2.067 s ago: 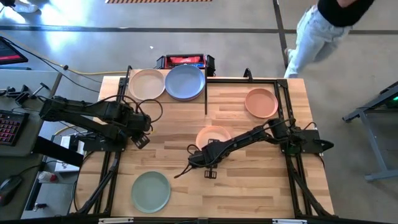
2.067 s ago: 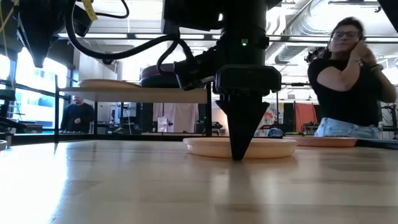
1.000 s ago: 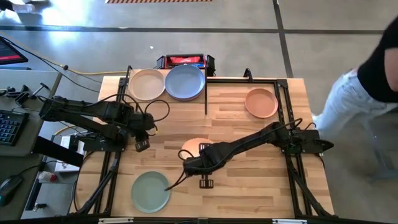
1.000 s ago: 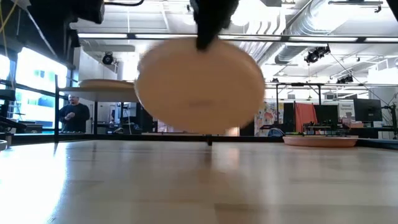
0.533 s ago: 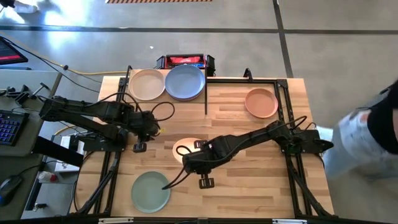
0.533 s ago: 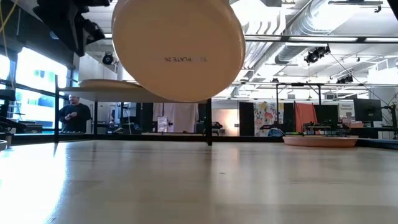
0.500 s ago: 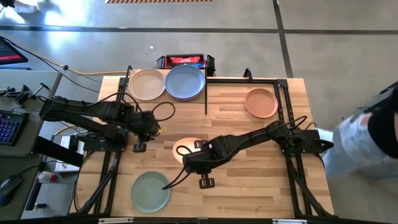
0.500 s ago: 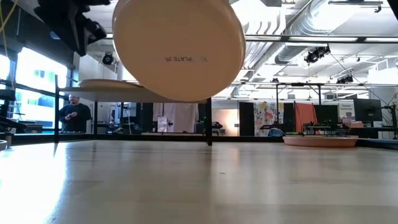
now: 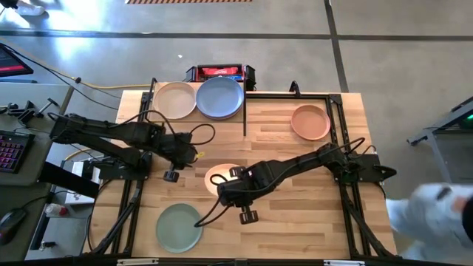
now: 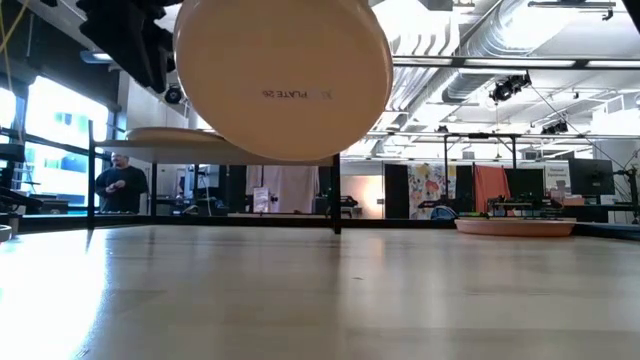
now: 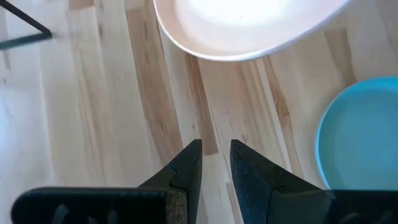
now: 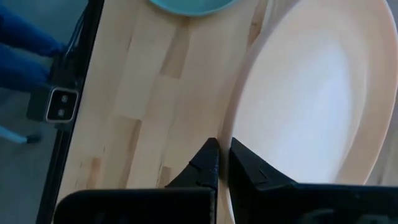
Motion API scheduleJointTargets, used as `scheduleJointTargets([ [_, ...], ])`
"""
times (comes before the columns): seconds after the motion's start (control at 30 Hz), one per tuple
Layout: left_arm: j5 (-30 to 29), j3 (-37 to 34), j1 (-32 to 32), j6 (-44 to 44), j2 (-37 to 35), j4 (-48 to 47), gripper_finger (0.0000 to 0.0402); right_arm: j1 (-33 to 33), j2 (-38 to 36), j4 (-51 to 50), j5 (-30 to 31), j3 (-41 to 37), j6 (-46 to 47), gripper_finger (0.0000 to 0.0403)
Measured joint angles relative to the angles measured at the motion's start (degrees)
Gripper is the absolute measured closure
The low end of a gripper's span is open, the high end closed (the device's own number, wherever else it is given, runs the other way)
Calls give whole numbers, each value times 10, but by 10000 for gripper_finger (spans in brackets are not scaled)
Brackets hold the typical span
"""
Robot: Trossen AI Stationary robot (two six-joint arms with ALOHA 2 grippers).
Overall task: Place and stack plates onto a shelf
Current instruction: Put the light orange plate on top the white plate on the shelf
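From above: my right gripper (image 9: pixel 224 186) reaches to the middle of the wooden desk (image 9: pixel 295 214), its jaws pinching the rim of a cream plate (image 9: pixel 222 174) held up off the surface. My left gripper (image 9: pixel 194 156) sits just beside that plate's far-left edge, jaws a little apart, gripping nothing. On the shelf (image 9: pixel 194 118) at the desk's back edge rest a beige plate (image 9: pixel 174 100) and a blue plate (image 9: pixel 219 97), side by side. A peach plate (image 9: pixel 310 122) lies at the back right, a sage green plate (image 9: pixel 179 227) at the front left.

From desk level: the cream plate (image 10: pixel 283 78) hangs high, tilted so its underside faces the camera — printed lettering shows on it. The peach plate (image 10: pixel 515 227) lies flat, far right. A person (image 10: pixel 121 185) stands in the room behind.

Left wrist: my two dark fingers (image 11: pixel 186 171) stand slightly spread over bare wood, the cream plate (image 11: pixel 242 28) ahead of them.

Right wrist: my fingers (image 12: pixel 208 163) are pressed onto the cream plate's rim (image 12: pixel 239 124).
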Motion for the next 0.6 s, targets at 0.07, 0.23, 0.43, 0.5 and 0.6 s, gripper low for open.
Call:
scheduleJointTargets([
  [0.07,0,0,0,1,11,3,328,-3,0,-5,-8,0,-14,403],
  [0.23,-1,0,0,-1,36,7,328,-15,0,-24,-20,0,-45,403],
  [0.43,-1,0,0,-10,50,7,327,-26,0,-42,-22,0,-71,403],
  [0.5,-1,0,0,-15,49,8,327,-27,0,-42,-22,0,-74,403],
  [0.6,0,0,1,-38,50,8,327,-27,0,-42,-22,0,-78,403],
])
